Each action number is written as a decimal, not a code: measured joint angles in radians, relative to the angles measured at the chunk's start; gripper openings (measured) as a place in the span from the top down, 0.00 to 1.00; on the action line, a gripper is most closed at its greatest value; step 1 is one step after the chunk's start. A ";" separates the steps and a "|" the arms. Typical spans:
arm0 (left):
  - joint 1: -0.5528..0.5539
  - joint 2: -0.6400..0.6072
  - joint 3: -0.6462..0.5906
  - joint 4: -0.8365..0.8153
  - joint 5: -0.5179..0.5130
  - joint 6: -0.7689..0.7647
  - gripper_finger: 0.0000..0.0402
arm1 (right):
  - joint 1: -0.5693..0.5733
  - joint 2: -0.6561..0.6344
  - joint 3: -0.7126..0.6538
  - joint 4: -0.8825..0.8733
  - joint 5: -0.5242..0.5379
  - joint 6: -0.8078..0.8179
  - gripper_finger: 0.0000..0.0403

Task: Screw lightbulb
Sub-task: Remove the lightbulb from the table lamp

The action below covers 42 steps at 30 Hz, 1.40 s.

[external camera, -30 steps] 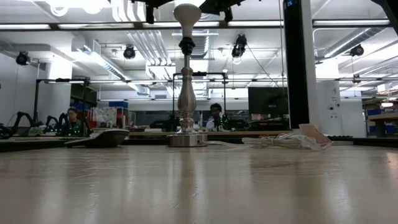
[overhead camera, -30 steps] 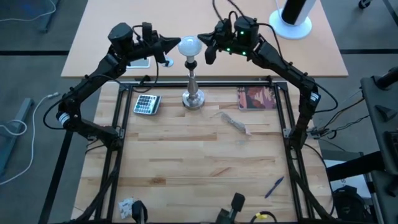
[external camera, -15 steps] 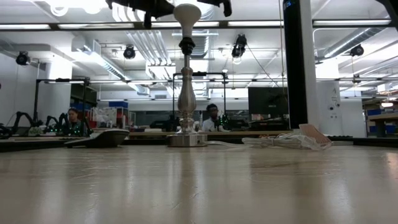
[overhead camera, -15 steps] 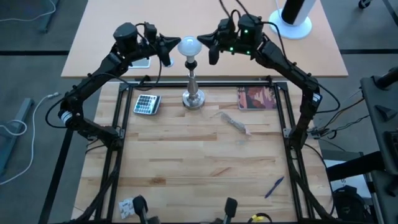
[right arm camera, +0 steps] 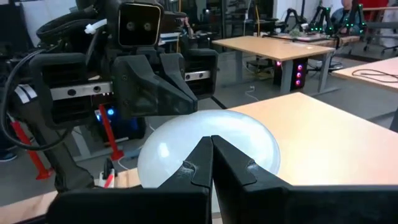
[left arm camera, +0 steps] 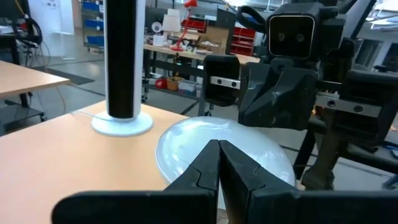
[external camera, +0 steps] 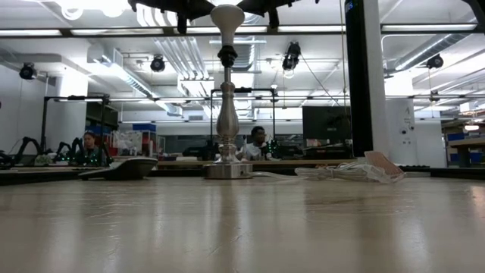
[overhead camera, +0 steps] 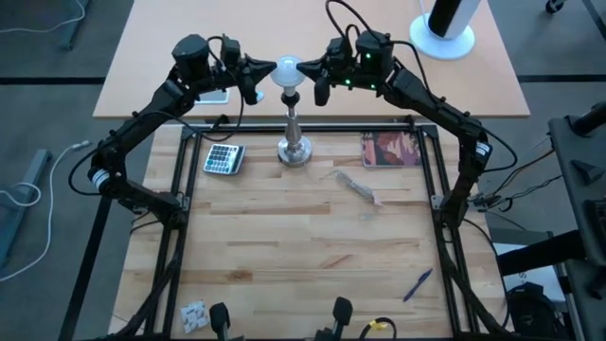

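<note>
- Our left gripper (overhead camera: pixel 263 72) has its fingers pressed together, tips against the left side of the lightbulb (overhead camera: pixel 287 70).
- Our right gripper (overhead camera: pixel 309 68) is likewise closed on nothing, tips at the bulb's right side.
- The lightbulb sits atop the silver stand (overhead camera: pixel 294 140).
- A calculator (overhead camera: pixel 223 158) lies left of the stand's base.

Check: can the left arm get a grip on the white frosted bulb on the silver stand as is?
Probably not yet. The left gripper is right beside the white frosted bulb, nothing between them, but its jaws are shut; it must open first.
</note>
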<state>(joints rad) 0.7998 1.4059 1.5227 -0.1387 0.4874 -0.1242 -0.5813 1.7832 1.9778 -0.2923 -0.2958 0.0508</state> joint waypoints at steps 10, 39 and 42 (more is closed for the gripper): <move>-0.026 0.000 -0.001 -0.007 0.040 -0.080 1.00 | -0.006 0.003 -0.006 0.018 0.035 -0.012 1.00; -0.037 -0.005 0.079 -0.026 -0.113 0.070 1.00 | -0.017 -0.053 -0.011 0.030 0.045 0.001 1.00; -0.026 0.013 0.072 -0.039 -0.117 0.066 1.00 | -0.015 -0.053 -0.011 0.029 0.034 0.001 1.00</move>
<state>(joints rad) 0.7743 1.4187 1.5947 -0.1775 0.3702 -0.0586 -0.5961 1.7302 1.9663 -0.2631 -0.2617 0.0521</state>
